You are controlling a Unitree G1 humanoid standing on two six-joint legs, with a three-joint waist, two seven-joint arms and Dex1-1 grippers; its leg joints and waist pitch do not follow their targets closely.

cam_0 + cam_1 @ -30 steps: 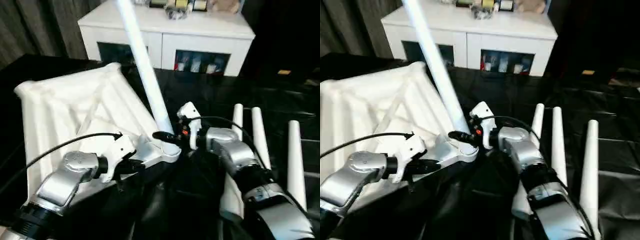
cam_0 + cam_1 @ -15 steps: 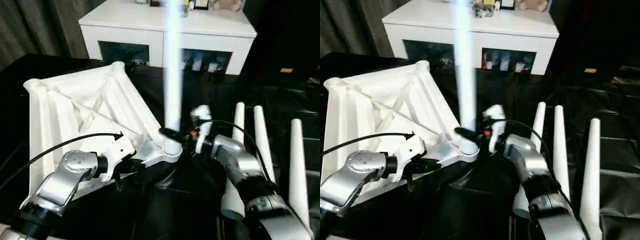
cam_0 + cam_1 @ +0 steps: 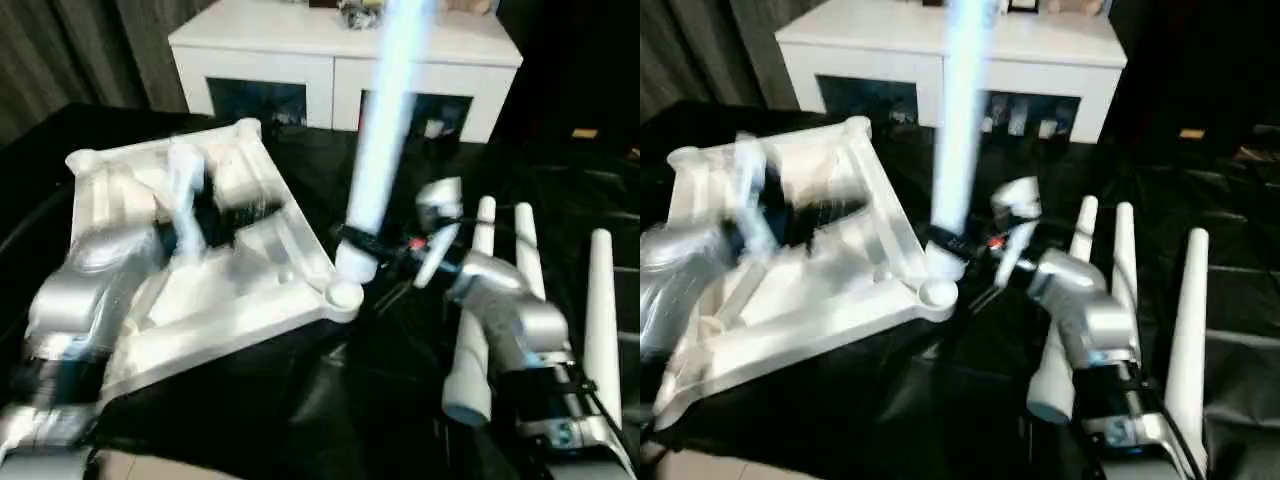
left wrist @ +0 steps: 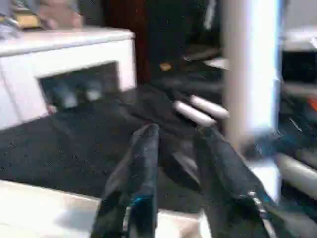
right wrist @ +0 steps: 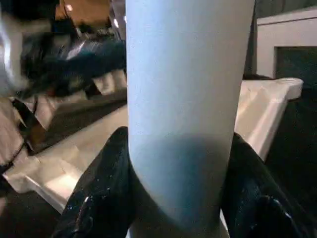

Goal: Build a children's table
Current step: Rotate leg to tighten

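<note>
The children's table top (image 3: 235,290) lies upside down on the left, ribbed underside up, with a round corner socket (image 3: 343,295) at its near right corner. My right gripper (image 3: 362,243) is shut on a long white leg (image 3: 385,110) near its lower end. The leg stands almost upright, leaning slightly right, with its foot just above and behind the socket. In the right wrist view the black fingers (image 5: 101,193) clasp the leg (image 5: 185,89) on both sides. My left gripper (image 4: 178,131) is open with nothing in it, its blurred arm (image 3: 95,285) raised over the top.
Three loose white legs (image 3: 525,255) lie side by side on the black sheet (image 3: 330,410) under and on both sides of my right forearm. A white cabinet (image 3: 340,55) with dark doors stands behind the work.
My left gripper has let go of the table top's edge, opened and swung up over the top. The leg has swung from leaning left to nearly upright, its foot off the socket.
</note>
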